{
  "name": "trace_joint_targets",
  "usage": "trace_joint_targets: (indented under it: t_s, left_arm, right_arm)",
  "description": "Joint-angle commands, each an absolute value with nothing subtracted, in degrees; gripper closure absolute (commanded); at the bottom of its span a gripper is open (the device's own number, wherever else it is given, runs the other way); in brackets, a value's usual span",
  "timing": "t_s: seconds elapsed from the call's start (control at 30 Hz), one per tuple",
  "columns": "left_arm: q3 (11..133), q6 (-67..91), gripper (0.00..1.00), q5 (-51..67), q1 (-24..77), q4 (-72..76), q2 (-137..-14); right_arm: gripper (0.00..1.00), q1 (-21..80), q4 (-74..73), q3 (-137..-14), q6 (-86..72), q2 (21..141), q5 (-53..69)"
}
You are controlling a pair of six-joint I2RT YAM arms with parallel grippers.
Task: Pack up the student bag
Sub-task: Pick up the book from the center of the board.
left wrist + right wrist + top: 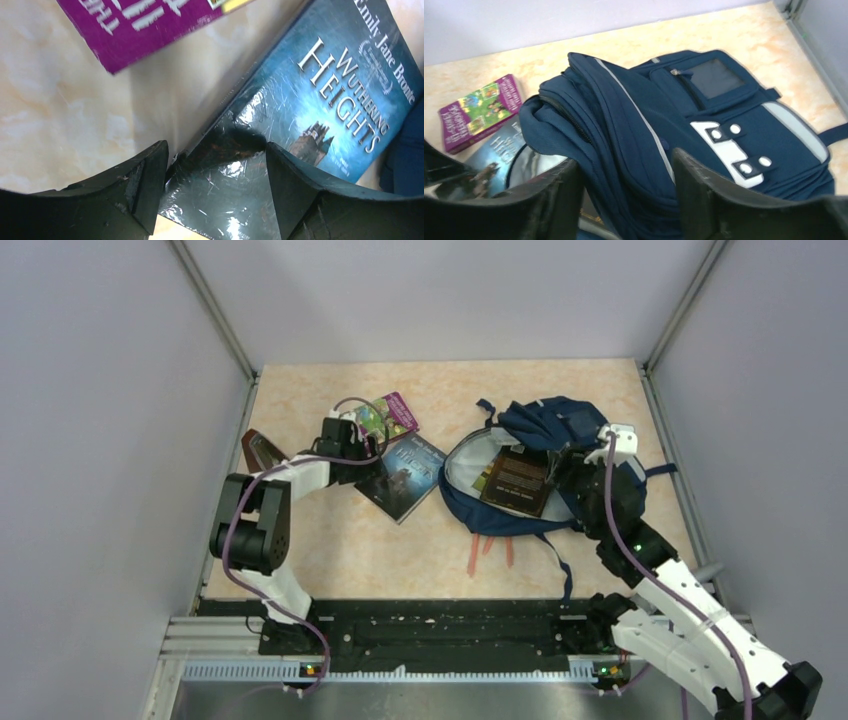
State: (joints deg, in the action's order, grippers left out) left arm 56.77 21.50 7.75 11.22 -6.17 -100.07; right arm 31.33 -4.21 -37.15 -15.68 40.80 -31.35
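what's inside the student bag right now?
One dark brown book lies in the student bag's open main compartment, on top of a green and yellow book. Anything else under that brown book or deeper beneath the folded-over navy fabric is covered.

Your left arm (pixel 262 515): white link shells and black rounded joint housings. The left cable (pixel 232 540) is purple and loops loose along the outside. Your right arm (pixel 690 605) is the same build. The right cable (pixel 606 495), also purple, runs up its links, a green LED (pixel 637 537) glows on a black joint, and a white block (pixel 620 438) sits at the wrist. On the left gripper (pixel 216 150) and right gripper (pixel 626 162) you get matte black curved fingers (pixel 135 195), thick at the root and tapering to blunt tips, with the inner edges scuffed grey.
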Motion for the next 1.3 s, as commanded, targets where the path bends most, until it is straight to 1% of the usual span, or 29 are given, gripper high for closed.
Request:
trace_joint_targets:
  t_s: [0.0, 0.07, 0.1, 0.27, 0.4, 0.47, 0.5, 0.53, 0.67, 0.83, 0.9, 1.07, 1.13, 1.2, 1.27]
  left_arm:
    - [52.77, 24.68, 0.25, 13.01, 11.60, -7.03, -96.26]
    - [50.87, 25.35, 0.25, 12.83, 11.60, -7.01, -94.38]
    - [49.80, 25.92, 0.25, 12.49, 11.60, -6.89, -93.14]
    - [43.04, 29.21, 0.25, 13.54, 11.60, -4.43, -84.91]
    - [39.36, 30.73, 0.25, 14.82, 11.66, -3.92, -78.45]
    - [38.85, 30.51, 0.25, 14.23, 11.61, -5.13, -75.37]
    - [38.98, 30.24, 0.25, 13.68, 11.60, -5.89, -73.90]
    - [39.35, 29.84, 0.25, 13.09, 11.60, -6.57, -72.63]
    - [41.30, 27.89, 0.24, 11.89, 11.60, -6.63, -71.40]
    - [46.20, 27.08, 0.23, 11.16, 11.60, -6.58, -78.34]
    - [47.39, 26.90, 0.23, 10.72, 11.60, -5.75, -81.52]
    - [48.21, 27.18, 0.22, 9.66, 11.60, -2.66, -86.88]
    - [47.99, 27.78, 0.23, 10.94, 11.60, -1.10, -88.47]
    - [48.27, 28.41, 0.23, 11.90, 11.60, -0.88, -89.77]
    - [47.59, 28.79, 0.23, 11.67, 11.69, -0.57, -89.99]
  right_arm:
    - [0.33, 31.03, -7.88, -40.05, -17.36, 36.77, -28.72]
    - [0.26, 31.03, -11.20, -40.72, -17.69, 35.44, -27.58]
    - [0.24, 31.03, -12.45, -41.10, -17.89, 34.86, -27.14]
    - [0.21, 31.03, -15.29, -42.82, -19.24, 32.65, -23.60]
    - [0.20, 31.03, -15.03, -43.98, -21.00, 31.75, -17.15]
    - [0.19, 31.03, -14.45, -44.65, -21.73, 31.83, -12.88]
    - [0.15, 31.03, -14.16, -44.75, -22.24, 31.91, -11.04]
    - [0.13, 31.03, -13.76, -44.81, -22.81, 32.08, -9.71]
    - [0.12, 31.03, -9.74, -42.84, -26.10, 34.31, -6.25]
    - [0.12, 31.58, 3.45, -37.87, -35.76, 42.74, 4.86]
    - [0.12, 34.57, 8.60, -36.45, -38.43, 47.06, 6.30]
    - [0.14, 48.42, 13.52, -36.32, -38.40, 56.45, -6.04]
    - [0.23, 51.22, 17.65, -35.23, -41.79, 60.10, -8.81]
    - [0.28, 53.22, 23.63, -32.99, -45.84, 63.57, -9.51]
    - [0.30, 55.41, 28.39, -31.56, -48.14, 67.29, -11.38]
